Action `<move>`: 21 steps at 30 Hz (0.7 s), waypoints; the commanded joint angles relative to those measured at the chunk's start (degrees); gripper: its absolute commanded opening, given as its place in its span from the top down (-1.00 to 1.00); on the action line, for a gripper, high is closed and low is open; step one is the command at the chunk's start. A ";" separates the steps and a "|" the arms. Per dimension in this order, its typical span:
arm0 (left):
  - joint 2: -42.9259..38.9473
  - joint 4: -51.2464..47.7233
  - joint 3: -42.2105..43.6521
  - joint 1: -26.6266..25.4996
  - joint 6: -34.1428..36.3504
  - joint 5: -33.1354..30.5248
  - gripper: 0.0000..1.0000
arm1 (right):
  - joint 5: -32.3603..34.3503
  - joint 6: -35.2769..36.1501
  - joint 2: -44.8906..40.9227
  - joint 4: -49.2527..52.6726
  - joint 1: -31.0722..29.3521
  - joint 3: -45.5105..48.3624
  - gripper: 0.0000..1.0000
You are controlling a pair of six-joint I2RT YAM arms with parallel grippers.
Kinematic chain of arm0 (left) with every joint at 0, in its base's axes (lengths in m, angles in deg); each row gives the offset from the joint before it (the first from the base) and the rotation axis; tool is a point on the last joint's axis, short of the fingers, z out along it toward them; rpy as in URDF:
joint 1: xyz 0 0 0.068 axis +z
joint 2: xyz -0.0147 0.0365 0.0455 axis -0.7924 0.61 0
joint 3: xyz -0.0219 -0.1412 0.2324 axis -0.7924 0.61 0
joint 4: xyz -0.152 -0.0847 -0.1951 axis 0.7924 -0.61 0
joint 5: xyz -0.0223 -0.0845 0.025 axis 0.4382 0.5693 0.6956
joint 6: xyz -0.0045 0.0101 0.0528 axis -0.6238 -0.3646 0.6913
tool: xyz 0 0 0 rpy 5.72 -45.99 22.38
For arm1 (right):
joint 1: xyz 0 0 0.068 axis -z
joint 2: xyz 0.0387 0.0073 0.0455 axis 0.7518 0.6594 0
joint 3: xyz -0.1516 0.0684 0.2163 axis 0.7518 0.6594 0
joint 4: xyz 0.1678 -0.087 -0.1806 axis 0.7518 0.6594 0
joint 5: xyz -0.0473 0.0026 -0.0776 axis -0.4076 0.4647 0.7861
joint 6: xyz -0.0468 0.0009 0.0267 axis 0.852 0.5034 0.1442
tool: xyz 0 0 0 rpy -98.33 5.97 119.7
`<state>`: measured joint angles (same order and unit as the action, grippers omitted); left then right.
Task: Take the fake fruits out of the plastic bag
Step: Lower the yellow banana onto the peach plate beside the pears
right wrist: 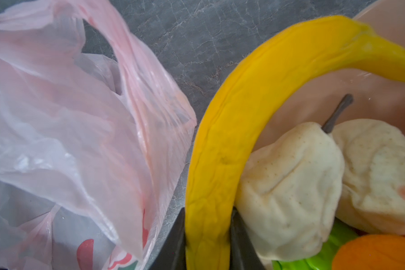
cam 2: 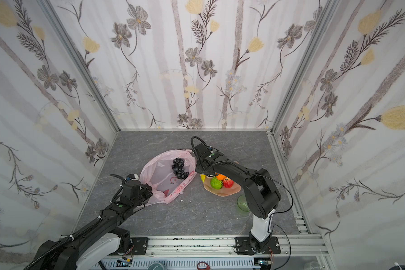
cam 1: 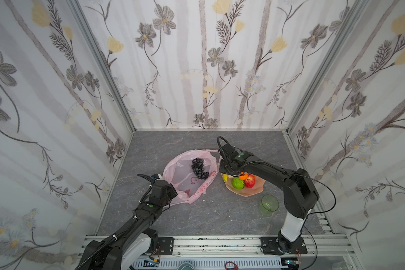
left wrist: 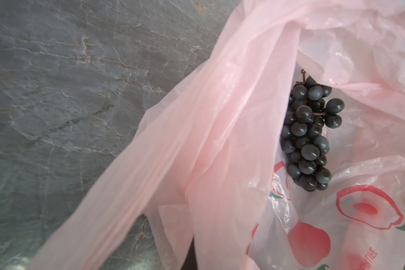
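The pale pink plastic bag (cam 1: 187,173) lies open on the grey table, and the dark grape bunch (cam 1: 198,168) (left wrist: 309,135) rests inside it. My left gripper (cam 1: 173,189) is shut on the bag's near edge, and the film hides its jaws in the left wrist view. My right gripper (right wrist: 207,243) is shut on the yellow banana (right wrist: 243,93), one dark finger (right wrist: 173,245) on each side. It holds the banana over the left rim of the peach plate (cam 1: 250,191). On the plate sit a green bumpy fruit (cam 1: 238,183), a red apple (cam 1: 250,181), an orange (cam 1: 243,175) and two beige pieces (right wrist: 290,187).
A translucent green cup (cam 1: 269,204) stands on the table in front of the plate, close to the right arm's base. Flowered walls close in the table on three sides. An aluminium rail (cam 1: 220,243) runs along the front edge.
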<state>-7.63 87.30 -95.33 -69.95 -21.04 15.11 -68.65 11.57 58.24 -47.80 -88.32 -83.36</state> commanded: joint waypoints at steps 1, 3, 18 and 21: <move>0.01 0.98 -0.02 0.00 -0.01 -0.76 0.87 | 0.41 -1.00 0.22 -0.62 -0.12 0.61 0.53; 0.01 0.98 -0.06 0.03 -0.06 -0.74 0.87 | 0.33 -1.18 0.00 -0.69 -0.15 1.08 0.51; 0.01 0.98 -0.13 0.05 -0.06 -0.74 0.87 | 2.24 -1.14 -1.10 -0.04 -0.33 1.44 0.05; 0.09 0.98 -0.13 -0.02 -0.06 -0.81 0.87 | 3.03 -0.92 -1.79 0.32 -0.33 1.44 0.04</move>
<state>-7.63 87.30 -95.33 -69.93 -21.04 15.11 -67.67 10.91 57.37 -47.25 -88.62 -81.70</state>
